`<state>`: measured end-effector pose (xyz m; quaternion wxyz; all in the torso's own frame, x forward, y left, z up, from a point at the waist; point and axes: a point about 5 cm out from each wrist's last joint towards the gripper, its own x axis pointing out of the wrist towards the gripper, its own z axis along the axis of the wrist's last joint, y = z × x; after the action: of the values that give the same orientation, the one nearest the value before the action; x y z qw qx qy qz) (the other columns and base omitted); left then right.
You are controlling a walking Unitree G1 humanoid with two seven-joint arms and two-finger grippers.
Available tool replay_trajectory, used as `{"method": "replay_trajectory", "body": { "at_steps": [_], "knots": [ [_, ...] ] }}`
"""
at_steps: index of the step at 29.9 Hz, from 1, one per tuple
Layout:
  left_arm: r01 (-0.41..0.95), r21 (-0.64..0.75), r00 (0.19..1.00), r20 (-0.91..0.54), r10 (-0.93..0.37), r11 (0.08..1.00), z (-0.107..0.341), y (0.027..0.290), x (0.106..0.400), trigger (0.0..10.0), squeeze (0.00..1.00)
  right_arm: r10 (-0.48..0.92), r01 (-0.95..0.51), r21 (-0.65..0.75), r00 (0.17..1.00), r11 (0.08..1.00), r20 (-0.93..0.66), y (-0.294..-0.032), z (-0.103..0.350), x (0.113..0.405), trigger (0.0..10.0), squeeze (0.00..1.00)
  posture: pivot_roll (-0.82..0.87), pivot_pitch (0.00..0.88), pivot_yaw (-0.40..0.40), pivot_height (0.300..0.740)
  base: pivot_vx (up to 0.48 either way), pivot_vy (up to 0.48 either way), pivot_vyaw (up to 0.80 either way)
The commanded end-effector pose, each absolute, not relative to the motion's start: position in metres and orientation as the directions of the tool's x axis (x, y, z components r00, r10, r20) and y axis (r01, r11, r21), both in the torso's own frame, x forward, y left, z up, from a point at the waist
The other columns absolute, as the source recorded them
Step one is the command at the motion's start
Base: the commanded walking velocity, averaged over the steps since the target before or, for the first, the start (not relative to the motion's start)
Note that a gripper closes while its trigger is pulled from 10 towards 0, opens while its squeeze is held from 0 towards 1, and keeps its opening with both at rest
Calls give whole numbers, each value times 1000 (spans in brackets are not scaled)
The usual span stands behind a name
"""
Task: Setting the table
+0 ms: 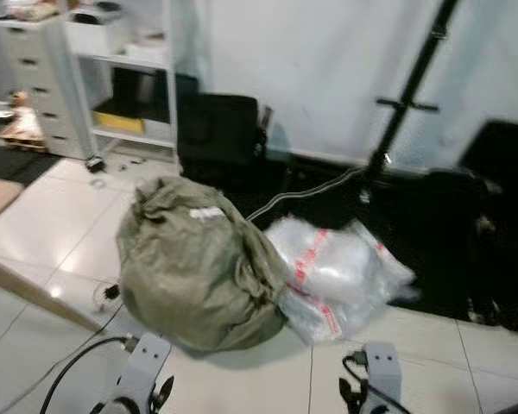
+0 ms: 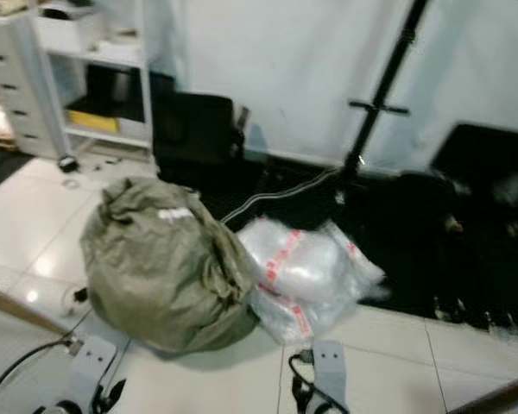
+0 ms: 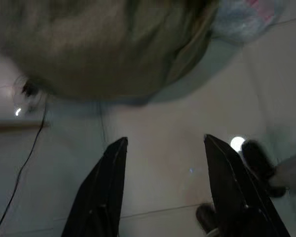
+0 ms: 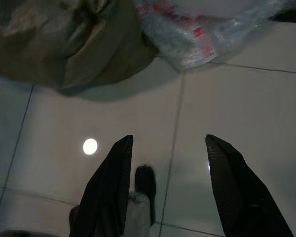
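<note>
On your far left stands a white drawer unit point(image 1: 36, 82), and just beside it a white shelf rack point(image 1: 138, 69) with a yellow item on its lower shelf. A dark bag or case point(image 1: 217, 129) sits against the pale wall next to the rack. No table or tableware can be made out here; the head views are somewhat blurred.

In front of you, on the pale tiled floor point(image 1: 34, 224), lies a bulky olive-green sack point(image 1: 194, 263), crumpled and knotted at the top. Your left gripper point(image 3: 163, 187) hangs low over the tiles just short of that sack, its 2 black fingers spread apart with bare floor between them. A black cable point(image 1: 69, 366) runs across the floor to a plug by the sack.

Touching the sack's right side is a clear plastic bag with red tape point(image 1: 337, 272), lying partly on a black mat point(image 1: 432, 233). Your right gripper point(image 4: 167, 190) hangs over the tiles near this bag, fingers likewise apart and holding nothing.

Further right, a black stand pole point(image 1: 410, 95) leans up against the wall, rising from the mat.
</note>
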<state>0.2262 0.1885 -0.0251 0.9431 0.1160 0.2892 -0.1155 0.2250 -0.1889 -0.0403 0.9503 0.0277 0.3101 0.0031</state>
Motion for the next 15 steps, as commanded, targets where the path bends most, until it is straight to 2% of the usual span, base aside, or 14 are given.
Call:
{"method": "replay_trajectory", "body": {
  "at_steps": [1,15],
  "knots": [
    [294,134,789,-593,-161,946,-32,186,219,10000,0,23,12,57,812,998,-583,-189,-40,225,10000,0,-24,0,62,740,0,0,-800],
    [281,136,798,-583,-153,950,-36,187,220,10000,0,16,16,50,817,999,-576,-191,-42,225,10000,0,-26,0,61,740,0,0,-800]
  ]
}}
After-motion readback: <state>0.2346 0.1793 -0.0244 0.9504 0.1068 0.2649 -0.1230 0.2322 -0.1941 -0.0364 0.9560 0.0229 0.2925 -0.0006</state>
